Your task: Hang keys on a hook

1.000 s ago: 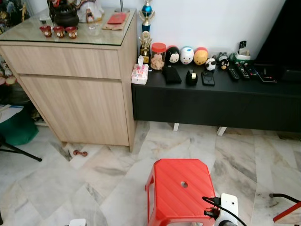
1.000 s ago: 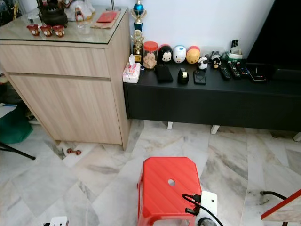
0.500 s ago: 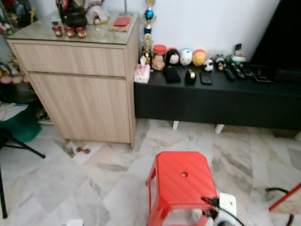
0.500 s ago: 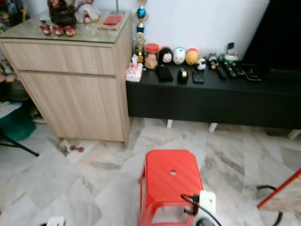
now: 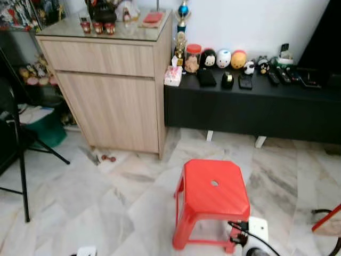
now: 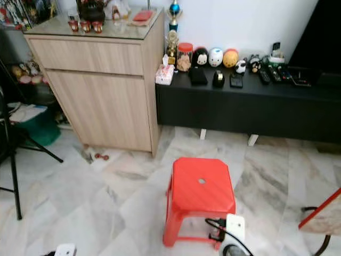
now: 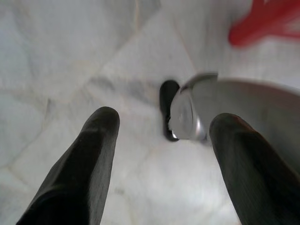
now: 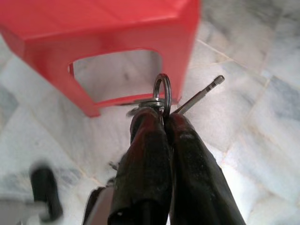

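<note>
I'm carrying: my right hand (image 8: pixel 161 123) is clamped on the keys (image 8: pixel 161 96) beside the red stool (image 5: pixel 213 194), left hand (image 7: pixel 164 140) spread apart. Next, I must find a hook.

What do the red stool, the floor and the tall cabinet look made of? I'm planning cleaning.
Stool: likely moulded plastic, glossy, one-piece, uniform red. Floor: polished stone tiles, probably marble, grey veining and sheen. Cabinet: pale wood-grain board, probably laminate, under a reflective glass top.

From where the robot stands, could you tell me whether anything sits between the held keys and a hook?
No hook is visible, so that cannot be judged. The right gripper holds the keys low beside the red stool, which stands before the black TV console.
</note>
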{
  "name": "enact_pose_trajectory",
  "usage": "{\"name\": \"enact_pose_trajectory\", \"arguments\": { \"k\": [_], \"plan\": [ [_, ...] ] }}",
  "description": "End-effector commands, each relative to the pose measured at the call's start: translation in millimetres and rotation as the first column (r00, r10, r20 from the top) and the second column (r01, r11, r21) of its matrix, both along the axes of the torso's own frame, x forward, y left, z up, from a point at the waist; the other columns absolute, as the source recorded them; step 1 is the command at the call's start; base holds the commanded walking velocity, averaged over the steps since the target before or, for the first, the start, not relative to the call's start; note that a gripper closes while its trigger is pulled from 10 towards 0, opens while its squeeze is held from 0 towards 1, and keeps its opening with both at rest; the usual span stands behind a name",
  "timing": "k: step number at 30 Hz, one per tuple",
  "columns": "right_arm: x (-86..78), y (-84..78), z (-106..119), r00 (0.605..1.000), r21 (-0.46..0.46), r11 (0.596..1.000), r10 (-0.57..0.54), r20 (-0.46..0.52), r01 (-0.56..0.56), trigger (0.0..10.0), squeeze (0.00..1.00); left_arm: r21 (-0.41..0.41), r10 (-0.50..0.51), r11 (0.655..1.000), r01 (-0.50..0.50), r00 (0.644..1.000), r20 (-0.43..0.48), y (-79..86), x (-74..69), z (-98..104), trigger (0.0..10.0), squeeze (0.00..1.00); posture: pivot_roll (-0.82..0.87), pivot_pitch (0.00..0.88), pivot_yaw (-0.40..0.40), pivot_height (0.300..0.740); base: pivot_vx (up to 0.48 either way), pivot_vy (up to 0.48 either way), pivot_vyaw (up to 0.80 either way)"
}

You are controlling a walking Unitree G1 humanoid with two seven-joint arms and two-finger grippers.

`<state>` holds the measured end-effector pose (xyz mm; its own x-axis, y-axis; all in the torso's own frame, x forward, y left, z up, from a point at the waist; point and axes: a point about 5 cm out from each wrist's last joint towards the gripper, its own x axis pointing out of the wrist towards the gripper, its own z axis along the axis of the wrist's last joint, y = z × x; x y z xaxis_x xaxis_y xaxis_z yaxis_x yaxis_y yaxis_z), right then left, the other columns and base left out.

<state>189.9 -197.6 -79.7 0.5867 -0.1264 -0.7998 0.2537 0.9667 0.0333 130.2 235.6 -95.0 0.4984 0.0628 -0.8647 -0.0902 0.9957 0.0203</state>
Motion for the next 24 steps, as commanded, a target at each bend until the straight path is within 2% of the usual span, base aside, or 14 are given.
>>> {"name": "enact_pose_trajectory", "arguments": {
  "k": [1, 10, 18, 24],
  "plan": [
    [0.3, 0.3, 0.1, 1.0, 0.0, 1.0, 0.0, 0.0, 0.0, 10.0, 0.0, 0.014, -0.017, 1.0, 0.017, 1.0, 0.003, 1.5, 4.1, 1.7, 10.0, 0.0, 0.02, 0.0, -0.063, 0.74, 0.0, 0.0, 0.0],
    [0.7, 0.9, 0.2, 1.0, 0.002, 1.0, 0.005, 0.0, -0.005, 10.0, 0.0, 0.047, -0.048, 0.998, 0.048, 0.999, 0.003, 2.9, 5.6, 2.6, 10.0, 0.0, 0.02, 0.0, -0.064, 0.74, 0.0, -0.057, 0.0],
    [0.6, 1.0, 0.1, 1.0, 0.004, 1.0, -0.007, 0.002, 0.007, 10.0, 0.0, 0.046, -0.041, 0.998, 0.041, 0.999, 0.0, 3.2, 5.3, 2.4, 10.0, 0.0, 0.02, 0.0, -0.063, 0.74, 0.0, -0.48, 0.0],
    [0.5, 1.0, 0.4, 0.998, 0.026, 0.998, -0.057, 0.023, 0.056, 10.0, 0.0, 0.046, -0.042, 0.998, 0.042, 0.999, 0.003, 2.7, 5.5, 2.4, 10.0, 0.0, 0.02, 0.0, -0.063, 0.74, 0.0, -0.403, 0.0]
  ]
}}
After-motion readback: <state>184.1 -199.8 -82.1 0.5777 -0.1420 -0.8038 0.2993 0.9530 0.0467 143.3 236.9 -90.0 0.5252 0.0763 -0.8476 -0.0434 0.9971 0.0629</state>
